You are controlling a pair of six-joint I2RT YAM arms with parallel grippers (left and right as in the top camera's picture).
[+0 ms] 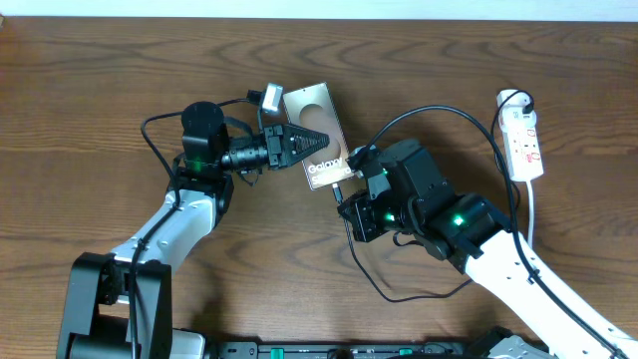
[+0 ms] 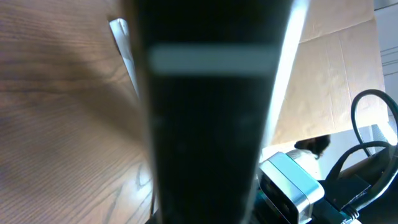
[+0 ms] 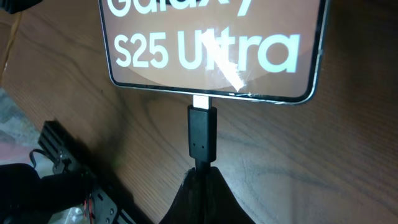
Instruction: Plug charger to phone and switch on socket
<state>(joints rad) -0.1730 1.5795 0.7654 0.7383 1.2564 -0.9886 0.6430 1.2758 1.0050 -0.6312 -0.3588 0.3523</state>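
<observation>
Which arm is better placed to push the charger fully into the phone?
Right. The right tool holds the charger, lined up at the phone, metal tip showing. The left tool only grips the phone.

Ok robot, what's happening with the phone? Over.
Left gripper holding phone. Right gripper holding charger plug at port, metal tip showing. Nothing blocking.

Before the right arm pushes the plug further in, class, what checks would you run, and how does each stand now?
1. The connector lines up with the phone port: ok, its tip meets the bottom edge.
2. The connector is fully seated: not ok, silver tip shows.
3. The left gripper holds the phone: ok.
4. The right gripper is shut on the connector: ok.
5. The socket is switched on: cannot tell.
</observation>
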